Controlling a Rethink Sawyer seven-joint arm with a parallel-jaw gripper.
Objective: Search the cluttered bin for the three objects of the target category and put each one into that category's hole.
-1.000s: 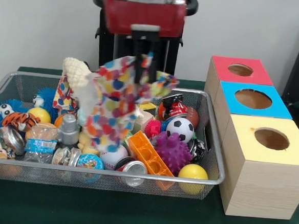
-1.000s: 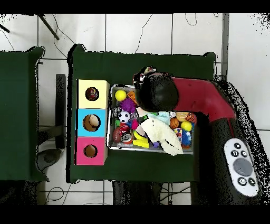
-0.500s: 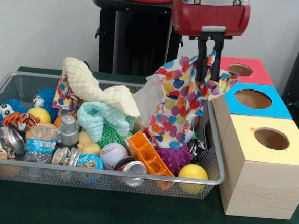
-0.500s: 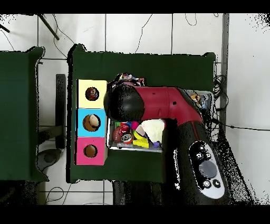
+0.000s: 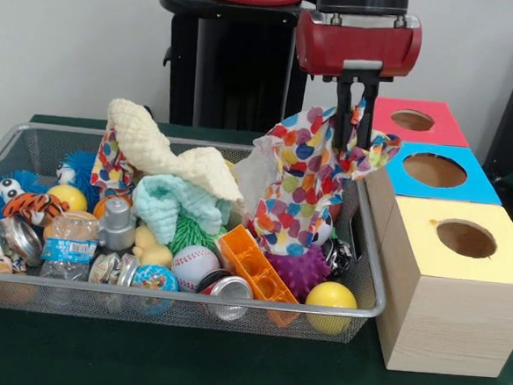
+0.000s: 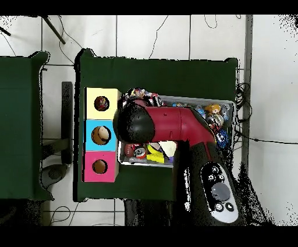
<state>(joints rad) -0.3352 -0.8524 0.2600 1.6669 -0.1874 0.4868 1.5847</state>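
My gripper (image 5: 353,139) is shut on a polka-dot cloth (image 5: 302,191) and holds it up by one edge. The cloth hangs over the right end of the wire bin (image 5: 369,280), beside the blue-topped box (image 5: 469,176). Its lower part hangs above the toys there. The red-topped box (image 5: 442,126) and yellow-topped box (image 5: 499,253) each have a round hole. A cream knitted cloth (image 5: 150,145), a mint cloth (image 5: 169,202) and a second dotted cloth (image 5: 109,166) lie in the bin. In the overhead view the arm (image 6: 169,122) hides the gripper.
The bin holds a purple spiky ball (image 5: 299,270), yellow ball (image 5: 331,296), orange brick (image 5: 253,264), baseball (image 5: 192,263), cans, a plastic bottle (image 5: 70,245) and a tiger toy (image 5: 35,205). From above, the three boxes (image 6: 102,135) line the bin's left side.
The gripper carried the polka-dot cloth from the bin's middle to its right end, uncovering the cream and mint cloths. In the last half second it shifted only slightly.
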